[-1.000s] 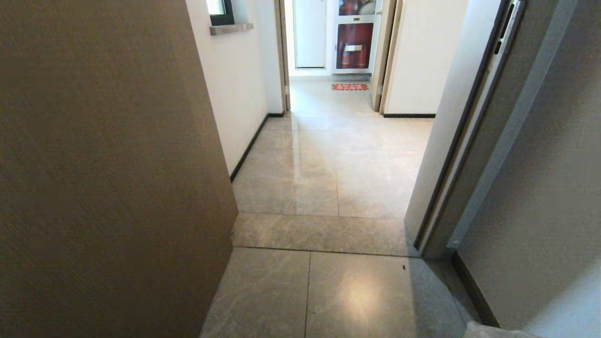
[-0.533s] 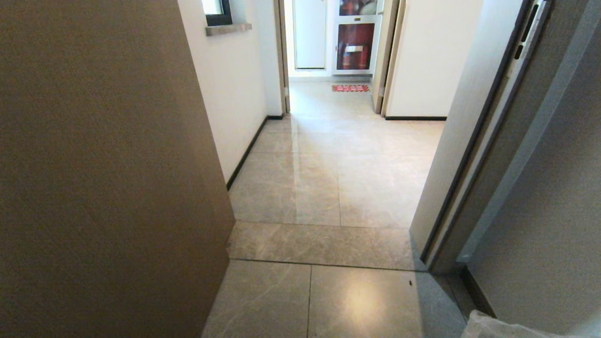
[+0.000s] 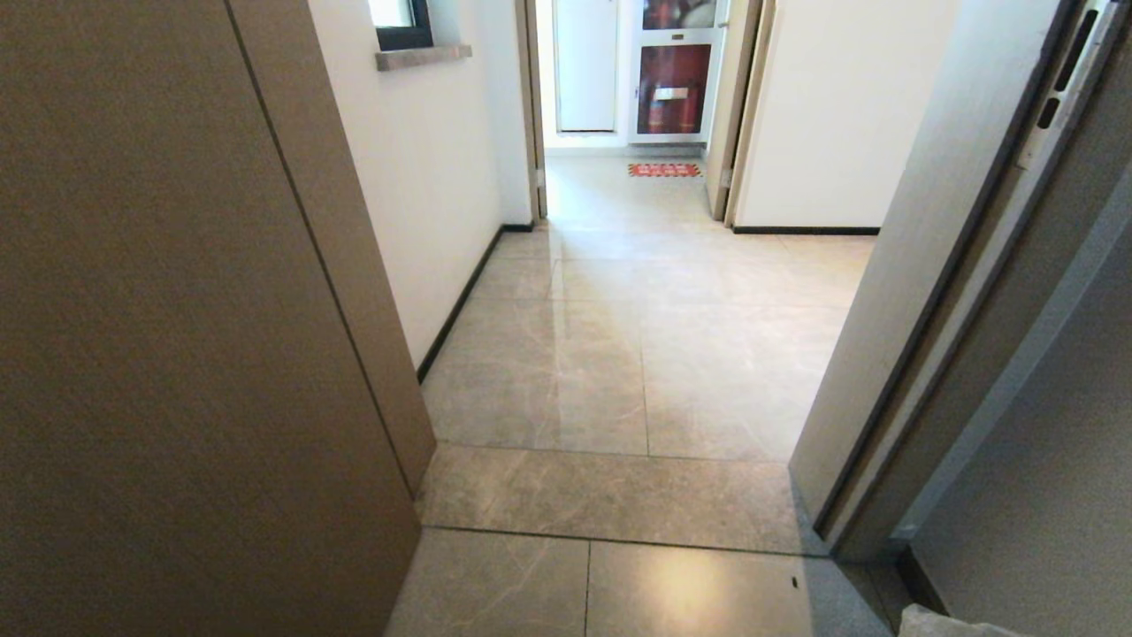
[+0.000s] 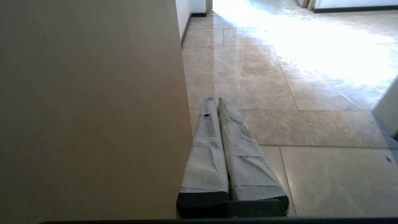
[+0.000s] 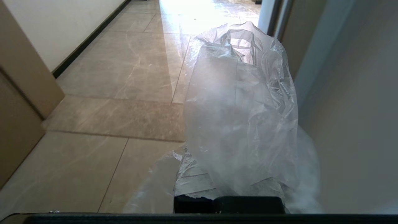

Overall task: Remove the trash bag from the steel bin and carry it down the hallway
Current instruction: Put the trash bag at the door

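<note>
The right gripper (image 5: 230, 186), clamped on the trash bag (image 5: 242, 102), may snag it on the door frame (image 5: 279, 18) just beside

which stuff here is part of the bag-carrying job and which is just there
Part of the job:
- trash bag, draped over the shut right gripper
- hallway floor ahead

Just there:
- left gripper, shut and empty
- brown panel on the left
- open door on the right
- red cabinet at the far end

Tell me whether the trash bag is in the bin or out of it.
Out. The trash bag is draped over the right end effector, which is shut on it, above the hallway floor; no bin is in view.
</note>
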{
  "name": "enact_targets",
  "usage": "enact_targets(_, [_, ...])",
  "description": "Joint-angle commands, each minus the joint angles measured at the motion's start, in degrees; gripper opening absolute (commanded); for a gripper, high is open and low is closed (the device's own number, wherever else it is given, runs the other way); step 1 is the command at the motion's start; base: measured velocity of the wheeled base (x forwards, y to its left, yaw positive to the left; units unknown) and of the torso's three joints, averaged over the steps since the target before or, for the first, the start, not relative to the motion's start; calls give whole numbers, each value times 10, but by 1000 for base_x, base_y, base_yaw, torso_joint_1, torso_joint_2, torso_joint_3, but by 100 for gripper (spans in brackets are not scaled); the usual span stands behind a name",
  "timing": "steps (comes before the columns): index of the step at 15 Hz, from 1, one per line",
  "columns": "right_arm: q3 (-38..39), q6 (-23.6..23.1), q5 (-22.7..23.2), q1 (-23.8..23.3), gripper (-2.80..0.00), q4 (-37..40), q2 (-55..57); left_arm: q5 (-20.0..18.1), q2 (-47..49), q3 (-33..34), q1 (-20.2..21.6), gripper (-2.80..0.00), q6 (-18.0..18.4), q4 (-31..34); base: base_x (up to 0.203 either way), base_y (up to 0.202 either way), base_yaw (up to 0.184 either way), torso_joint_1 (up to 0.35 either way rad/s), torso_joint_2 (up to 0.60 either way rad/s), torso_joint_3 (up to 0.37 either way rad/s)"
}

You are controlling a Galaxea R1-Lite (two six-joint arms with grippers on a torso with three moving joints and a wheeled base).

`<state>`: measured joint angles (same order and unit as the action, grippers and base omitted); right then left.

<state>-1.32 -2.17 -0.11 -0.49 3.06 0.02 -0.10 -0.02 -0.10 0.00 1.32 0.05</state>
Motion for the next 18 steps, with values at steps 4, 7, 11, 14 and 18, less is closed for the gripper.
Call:
enact_targets(4, [0, 0, 0, 0, -280, 0, 1, 0, 0, 1, 0, -280, -1, 0, 193, 0, 3, 1, 2, 2])
enact_targets(7, [0, -1, 0, 0, -280, 0, 0, 1, 0, 1, 0, -280, -1, -1, 193, 0, 0, 4, 3, 4])
enact_targets(11, [0, -1, 0, 0, -280, 0, 1, 1, 0, 1, 0, -280, -2, -1, 192, 0, 1, 1, 3, 1])
enact_targets(14, [0, 0, 0, 0, -280, 0, 1, 1, 0, 1, 0, -280, -2, -1, 188, 0, 1, 1, 1, 1])
enact_targets(18, [0, 0, 0, 0, -280, 0, 1, 1, 0, 1, 0, -280, -7, 0, 50, 0, 2, 3, 1, 2])
